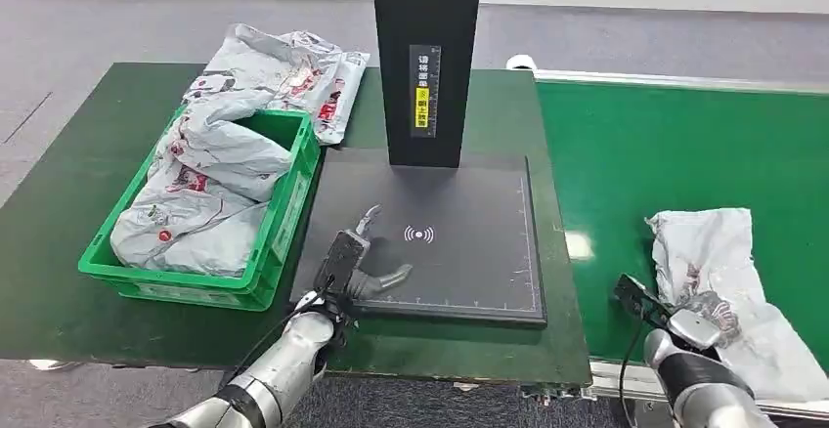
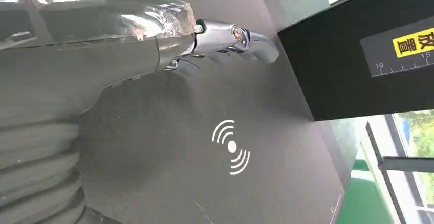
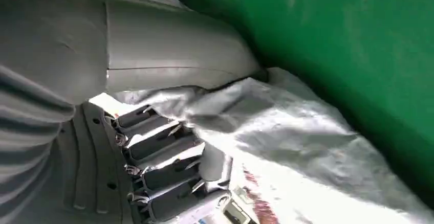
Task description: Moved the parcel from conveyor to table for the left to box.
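While sitting on the green conveyor (image 1: 665, 145) at the right, parcel (image 1: 719, 272) getting grabbed by right hand (image 1: 699, 322), fingers (image 3: 158, 157) curled into the grey plastic. Left hand (image 1: 367, 267) just hanging over the black scanner pad (image 1: 459, 252) on the surface (image 1: 59, 242), fingers spread, holding nothing. Green crate (image 1: 283, 203) stuffed with grey bags nearby.
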Robot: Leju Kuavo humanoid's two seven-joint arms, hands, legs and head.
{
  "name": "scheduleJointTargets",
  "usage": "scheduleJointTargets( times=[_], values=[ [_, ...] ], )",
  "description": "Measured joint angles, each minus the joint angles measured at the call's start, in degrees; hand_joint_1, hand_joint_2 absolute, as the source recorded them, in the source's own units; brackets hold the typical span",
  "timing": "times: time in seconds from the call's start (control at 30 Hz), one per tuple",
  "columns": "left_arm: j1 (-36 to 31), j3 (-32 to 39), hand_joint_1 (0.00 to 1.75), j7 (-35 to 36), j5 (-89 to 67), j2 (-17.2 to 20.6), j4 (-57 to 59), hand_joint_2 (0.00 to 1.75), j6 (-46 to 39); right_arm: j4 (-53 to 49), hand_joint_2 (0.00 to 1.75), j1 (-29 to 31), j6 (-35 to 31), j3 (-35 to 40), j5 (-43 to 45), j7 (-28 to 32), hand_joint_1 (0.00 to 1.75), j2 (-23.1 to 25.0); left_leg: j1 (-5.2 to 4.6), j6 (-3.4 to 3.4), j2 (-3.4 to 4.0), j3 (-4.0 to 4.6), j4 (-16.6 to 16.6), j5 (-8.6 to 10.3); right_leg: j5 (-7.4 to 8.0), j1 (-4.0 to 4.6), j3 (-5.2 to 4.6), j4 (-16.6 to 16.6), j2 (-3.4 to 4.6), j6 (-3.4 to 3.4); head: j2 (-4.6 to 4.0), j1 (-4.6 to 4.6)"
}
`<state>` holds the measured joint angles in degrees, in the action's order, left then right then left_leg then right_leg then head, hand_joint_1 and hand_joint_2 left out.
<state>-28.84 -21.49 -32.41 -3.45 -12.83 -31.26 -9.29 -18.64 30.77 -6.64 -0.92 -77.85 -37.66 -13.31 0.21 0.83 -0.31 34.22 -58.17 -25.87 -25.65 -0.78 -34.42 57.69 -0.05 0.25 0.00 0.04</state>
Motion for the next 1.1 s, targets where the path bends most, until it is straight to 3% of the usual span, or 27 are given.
scheduleJointTargets(
  times=[0.2,0.33,0.43,0.53,0.6,0.67,0.83,1.1],
  values=[
    [0.1,0.3,0.0,0.3,-0.3,0.0,-0.2,1.75,0.0,0.0,1.75,-0.2,-2.1,0.0,-0.3,0.9,1.75,0.0,-0.01,-0.01,-0.01,0.01,0.0,0.0,0.01,-0.03,0.03,0.0,0.0,0.02,0.0,0.02],
    [0.6,1.2,0.0,0.7,-0.9,0.1,-0.9,1.75,0.0,0.0,1.75,-0.9,-10.6,0.0,-0.7,4.8,1.75,0.3,-0.05,-0.01,-0.02,0.06,0.0,0.0,0.03,-0.07,0.03,0.0,-0.01,0.05,0.0,0.02],
    [1.0,2.0,0.0,0.9,-1.5,0.2,-1.4,1.75,0.1,-1.6,1.75,-1.6,-25.3,0.0,-0.1,14.4,1.75,1.6,-0.05,-0.01,0.02,0.06,0.0,0.0,0.05,-0.07,-0.02,0.0,0.01,0.04,0.0,0.0],
    [1.0,3.1,0.0,0.8,-2.2,0.2,-1.5,1.75,0.2,-7.4,1.75,-2.8,-32.4,-0.3,3.1,27.3,1.75,4.4,0.02,0.04,0.03,0.05,0.0,0.04,0.04,0.02,-0.01,0.0,0.05,0.03,0.0,0.02],
    [1.1,4.1,0.0,-0.9,-2.4,0.1,-1.6,1.75,-1.5,-14.7,1.75,-4.8,-32.1,-0.2,9.3,39.6,1.75,7.7,0.12,0.1,0.03,0.06,0.0,0.07,0.03,0.11,-0.03,0.0,0.04,0.01,0.0,0.0],
    [1.0,5.4,0.0,-2.5,-2.4,-0.1,-2.1,1.75,-3.5,-23.5,1.75,-7.6,-29.2,2.4,15.2,45.1,1.75,11.2,0.16,0.14,0.05,0.05,0.0,0.04,-0.01,0.21,-0.07,0.1,0.1,-0.05,0.0,0.02],
    [0.8,7.5,0.0,-3.3,-2.0,-0.7,-4.4,1.75,-8.1,-37.8,1.75,-10.2,-24.6,13.6,24.9,49.3,1.75,16.9,0.25,0.23,-0.01,0.06,0.1,0.1,-0.06,0.22,-0.12,0.1,0.0,-0.13,0.0,-0.02],
    [1.1,8.5,0.0,-4.7,-0.1,-1.0,-8.0,1.75,-9.9,-44.6,1.75,-10.8,-19.0,24.2,34.5,50.6,1.75,17.9,0.15,0.21,0.0,0.08,0.1,0.1,-0.03,0.12,-0.09,0.0,0.02,-0.1,0.0,0.0]
  ],
)
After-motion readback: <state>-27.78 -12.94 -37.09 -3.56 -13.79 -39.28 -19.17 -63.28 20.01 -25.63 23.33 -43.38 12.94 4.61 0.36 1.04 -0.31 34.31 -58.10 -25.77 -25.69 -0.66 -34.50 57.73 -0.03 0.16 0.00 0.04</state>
